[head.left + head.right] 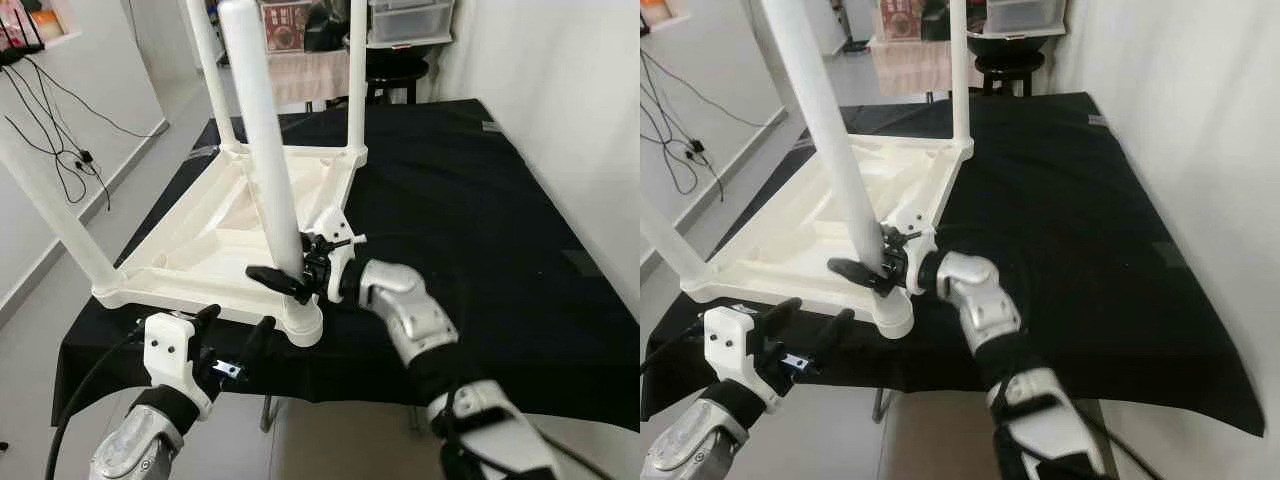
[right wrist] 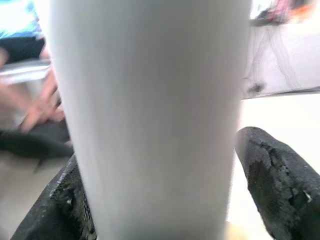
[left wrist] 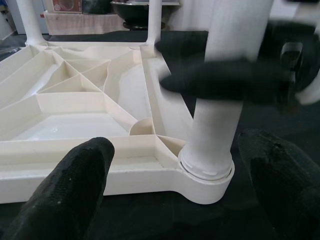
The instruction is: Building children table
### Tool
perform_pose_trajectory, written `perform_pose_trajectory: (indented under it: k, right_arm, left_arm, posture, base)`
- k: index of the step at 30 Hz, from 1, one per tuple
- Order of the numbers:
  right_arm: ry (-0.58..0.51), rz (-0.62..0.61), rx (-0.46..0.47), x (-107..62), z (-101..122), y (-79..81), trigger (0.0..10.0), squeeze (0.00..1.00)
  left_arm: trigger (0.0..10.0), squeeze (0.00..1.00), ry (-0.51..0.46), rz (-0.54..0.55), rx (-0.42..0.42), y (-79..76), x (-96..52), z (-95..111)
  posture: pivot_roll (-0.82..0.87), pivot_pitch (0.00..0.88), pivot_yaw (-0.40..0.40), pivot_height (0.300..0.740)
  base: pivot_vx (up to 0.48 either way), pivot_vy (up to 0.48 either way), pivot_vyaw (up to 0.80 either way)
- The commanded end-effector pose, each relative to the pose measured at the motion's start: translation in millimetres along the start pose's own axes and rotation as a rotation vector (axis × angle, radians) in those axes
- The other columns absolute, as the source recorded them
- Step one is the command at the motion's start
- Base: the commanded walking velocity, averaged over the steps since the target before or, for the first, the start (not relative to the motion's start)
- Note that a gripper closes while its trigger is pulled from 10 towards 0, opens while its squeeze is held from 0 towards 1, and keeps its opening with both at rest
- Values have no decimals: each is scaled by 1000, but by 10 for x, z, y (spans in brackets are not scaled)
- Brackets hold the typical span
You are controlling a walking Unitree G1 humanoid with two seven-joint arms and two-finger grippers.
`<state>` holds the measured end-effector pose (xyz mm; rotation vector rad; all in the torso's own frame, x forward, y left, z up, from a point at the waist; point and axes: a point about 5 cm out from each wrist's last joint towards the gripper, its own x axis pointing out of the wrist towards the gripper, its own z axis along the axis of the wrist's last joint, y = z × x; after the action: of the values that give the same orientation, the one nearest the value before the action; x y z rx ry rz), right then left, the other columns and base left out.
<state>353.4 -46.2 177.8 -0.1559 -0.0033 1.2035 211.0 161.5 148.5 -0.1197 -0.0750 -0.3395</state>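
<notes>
Black fingers of right end effector stand open around the near white leg low on its shaft, just above the corner socket; centre of the left eye frame. Right wrist view: leg fills the gap between the two pads, one finger each side, but open around the leg, not gripping it by the look of it. Leg long axis runs near vertical, tilted a bit toward upper left of the frame, foot end up, base seated in the socket.

Left end effector sits lower left of frame, just below the near rim of the upturned table, fingers spread apart, holding nothing. Left wrist view looks straight at the socket and leg base, both fingers apart either side of view, not touching plastic.

Table lies upside down on the black-clothed tabletop, ribbed underside up, upper left to centre of frame. Other legs already standing: far right corner, far left corner, near left corner.

Key relation: leg is between the right fingers already, socket directly below them along the leg's axis. Right arm is the one on it; left is close, just beside the socket, free to brace the rim. Judgement: last leg being seated or twisted home, task nearly done. Next move needs push or turn along the vertical axis, risk is the leg cocking sideways or the table sliding on the cloth.
</notes>
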Motion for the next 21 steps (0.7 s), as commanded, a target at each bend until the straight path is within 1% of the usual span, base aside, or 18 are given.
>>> perform_pose_trajectory:
  k: [1,4,5,6,8,9,13,17,18,19,20,21]
  right_arm:
    - [50,43,-32,10,-80,-13,10000,0]
    - [55,48,-27,0,-75,-53,10000,0]
    - [49,71,-9,-15,-57,-83,9961,0]
    - [33,118,32,-46,-27,-112,353,0]
    - [27,134,45,-59,-18,-118,353,0]
    - [30,147,51,-79,-15,-129,0,0]
    - [35,146,47,-85,-18,-134,0,0]
    - [29,179,52,-133,-33,-140,0,0]
    - [37,174,50,-168,-60,-143,0,0]
    - [37,174,50,-168,-60,-143,0,0]
    - [54,153,33,-203,-103,-159,0,0]
    - [105,101,12,-254,-194,-175,0,0]
  left_arm:
    - [10000,0,19,11,0,12,-5,-41]
    - [10000,0,18,12,1,8,-5,-40]
    - [10000,0,18,12,0,3,-6,-39]
    - [10000,0,17,11,0,-5,-9,-37]
    - [10000,0,17,11,0,-8,-10,-37]
    - [10000,0,17,10,-1,-13,-11,-35]
    - [10000,0,16,10,-1,-15,-11,-34]
    - [10000,0,15,10,-2,-16,-15,-29]
    - [10000,0,15,9,-2,-17,-18,-27]
    - [10000,0,15,9,-2,-17,-18,-27]
    - [10000,0,14,9,-2,-17,-21,-20]
    - [10000,0,14,9,-2,-13,-29,-11]
  posture:
    - [70,41,43,740]
    - [70,43,38,740]
    - [72,48,37,740]
    - [75,50,36,740]
    - [75,50,36,740]
    - [76,54,32,740]
    - [76,54,32,740]
    - [72,59,35,740]
    - [67,66,34,740]
    - [67,66,34,740]
    - [63,74,33,740]
    - [68,84,35,740]
  base:
    - [0,0,0]
    - [0,0,0]
    - [0,0,0]
    - [0,0,0]
    - [0,0,0]
    - [0,0,0]
    - [0,0,0]
    - [0,0,0]
    - [0,0,0]
    - [0,0,0]
    - [0,0,0]
    - [0,0,0]
